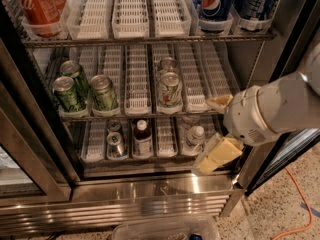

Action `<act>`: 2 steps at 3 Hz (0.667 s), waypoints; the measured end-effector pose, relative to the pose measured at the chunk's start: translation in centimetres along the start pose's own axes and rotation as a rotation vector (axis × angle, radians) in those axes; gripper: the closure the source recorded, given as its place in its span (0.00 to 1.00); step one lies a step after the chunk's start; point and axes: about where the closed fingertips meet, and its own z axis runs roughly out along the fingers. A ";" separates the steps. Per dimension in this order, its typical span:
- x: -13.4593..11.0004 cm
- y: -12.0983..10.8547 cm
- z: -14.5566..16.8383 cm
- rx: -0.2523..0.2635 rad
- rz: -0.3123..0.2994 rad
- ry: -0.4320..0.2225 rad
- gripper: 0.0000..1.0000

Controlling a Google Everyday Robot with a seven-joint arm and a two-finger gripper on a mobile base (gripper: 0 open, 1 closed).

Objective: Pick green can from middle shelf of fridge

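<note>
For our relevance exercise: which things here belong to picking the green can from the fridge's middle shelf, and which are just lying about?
Job: green can, middle shelf, fridge, gripper (fingers open, by the shelf's right end).

Lying about: brighter green cans, whitish can, red cans, Pepsi cans, small bottles, orange cable.

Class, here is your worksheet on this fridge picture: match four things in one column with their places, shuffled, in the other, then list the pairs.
1 green can
2 whitish can
3 blue Pepsi can
4 pincer

A top rack, right side
B open and empty, before the fridge at its right edge
C middle shelf, left part, beside brighter green cans
D middle shelf, near the centre

Pairs: 1-C, 2-D, 3-A, 4-B
</note>
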 end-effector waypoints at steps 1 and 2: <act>0.3 1.8 3.3 -0.003 0.058 -0.052 0.00; -0.2 3.0 6.6 -0.003 0.085 -0.123 0.00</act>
